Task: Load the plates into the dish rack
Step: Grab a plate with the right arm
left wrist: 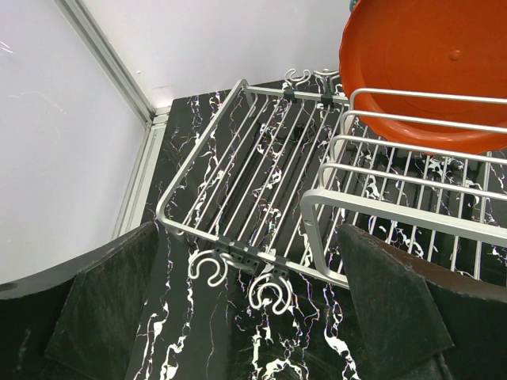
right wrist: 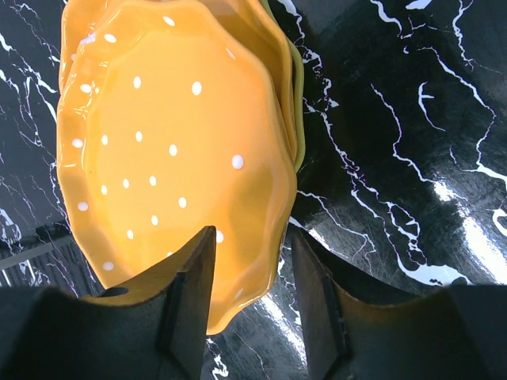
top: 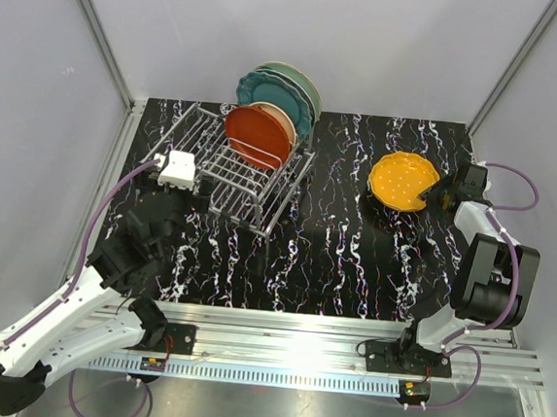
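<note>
The silver wire dish rack stands at the back left and holds several upright plates: red-orange, cream-centred, dark teal and mint green. The dotted orange-yellow plate lies at the right on the dotted lime green plate, of which only a thin edge shows. My right gripper is open, its jaws straddling the orange-yellow plate's near rim, with a gap at the outer finger. My left gripper is open and empty just before the rack's low left section; the red-orange plate shows above.
The black marbled tabletop is bounded by white walls with metal corner posts. Two wire hooks stick out from the rack's near edge, between my left fingers. The right arm's elbow stands near the right wall.
</note>
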Tool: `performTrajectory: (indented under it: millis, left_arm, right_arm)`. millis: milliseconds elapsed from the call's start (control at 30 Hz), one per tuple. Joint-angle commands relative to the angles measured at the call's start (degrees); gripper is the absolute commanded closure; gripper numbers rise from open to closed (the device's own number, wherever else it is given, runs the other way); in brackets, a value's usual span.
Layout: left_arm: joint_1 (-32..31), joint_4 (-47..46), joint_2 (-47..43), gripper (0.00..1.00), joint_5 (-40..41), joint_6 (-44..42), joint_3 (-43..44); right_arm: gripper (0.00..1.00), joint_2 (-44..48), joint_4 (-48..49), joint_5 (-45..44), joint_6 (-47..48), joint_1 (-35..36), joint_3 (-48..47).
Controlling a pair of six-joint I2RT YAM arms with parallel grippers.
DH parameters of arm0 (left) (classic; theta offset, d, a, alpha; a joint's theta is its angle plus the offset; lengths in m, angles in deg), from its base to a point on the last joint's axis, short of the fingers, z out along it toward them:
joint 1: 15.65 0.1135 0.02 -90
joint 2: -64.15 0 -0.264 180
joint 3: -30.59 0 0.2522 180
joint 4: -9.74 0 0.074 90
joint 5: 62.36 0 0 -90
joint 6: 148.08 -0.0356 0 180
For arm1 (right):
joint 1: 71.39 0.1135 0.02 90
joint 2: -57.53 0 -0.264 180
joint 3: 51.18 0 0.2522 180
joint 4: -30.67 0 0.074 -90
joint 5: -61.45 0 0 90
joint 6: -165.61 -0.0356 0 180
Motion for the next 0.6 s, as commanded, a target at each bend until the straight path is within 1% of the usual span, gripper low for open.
performTrajectory:
  millis: [0,133,467,567]
  left_arm:
    - [0.14,-2.05,0.33,0.01,0.02,0.37,1.64]
    - [0.14,-1.87,0.16,0.01,-0.15,0.46,1.64]
    - [0.14,-1.96,0.51,0.01,-0.33,0.46,1.64]
    - [0.06,-1.87,0.69,0.01,-0.42,0.46,1.73]
  right_arm:
    - [0.49,1.61,0.02,-1.18,0.67,0.33,-1.54]
    - [0.47,1.52,1.33,-0.21,0.23,0.33,-0.23]
    - [0.44,0.03,6.17,2.78,-2.67,0.33,2.85]
    - [0.4,-0.15,7.75,3.56,-3.19,0.33,3.64]
